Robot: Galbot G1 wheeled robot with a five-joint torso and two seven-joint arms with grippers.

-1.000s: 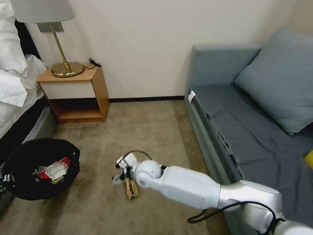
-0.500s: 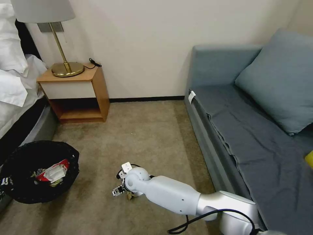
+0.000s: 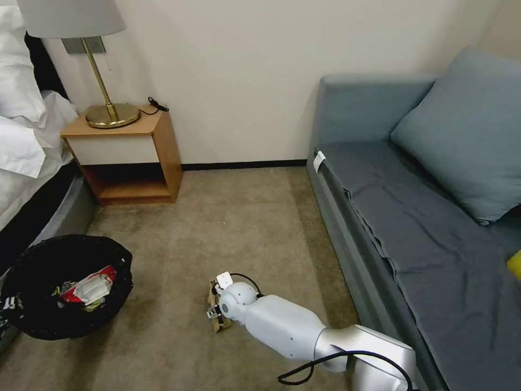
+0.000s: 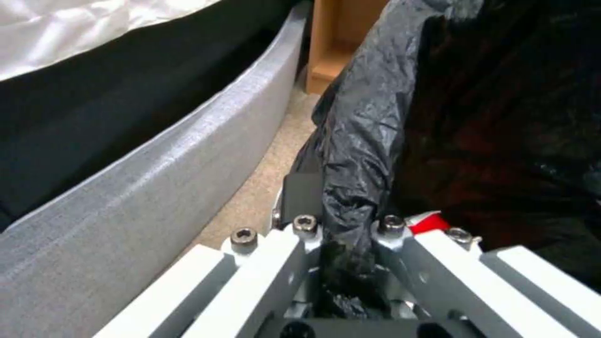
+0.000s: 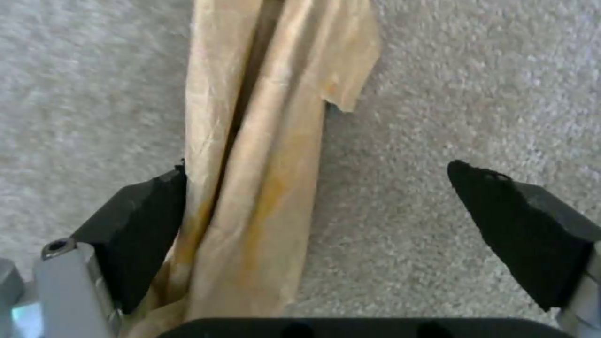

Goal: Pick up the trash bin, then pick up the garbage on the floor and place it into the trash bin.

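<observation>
Right tool (image 3: 213,311) down at brown paper (image 3: 215,320) on carpet (image 3: 244,228); trash bin (image 3: 32,320) left.

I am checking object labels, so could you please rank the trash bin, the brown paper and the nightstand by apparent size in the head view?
1. Nightstand and trash bin: alike; the bin is nearer and cropped, so unranked.
2. Brown paper: smallest, partly behind the right gripper.

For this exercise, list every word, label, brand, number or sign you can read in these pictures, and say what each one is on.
No text can be read.
Red-and-white packet in the trash bin: any print is too small to read.
White tag on the sofa edge: blank or too small to tell.
Brown paper: no print.
</observation>
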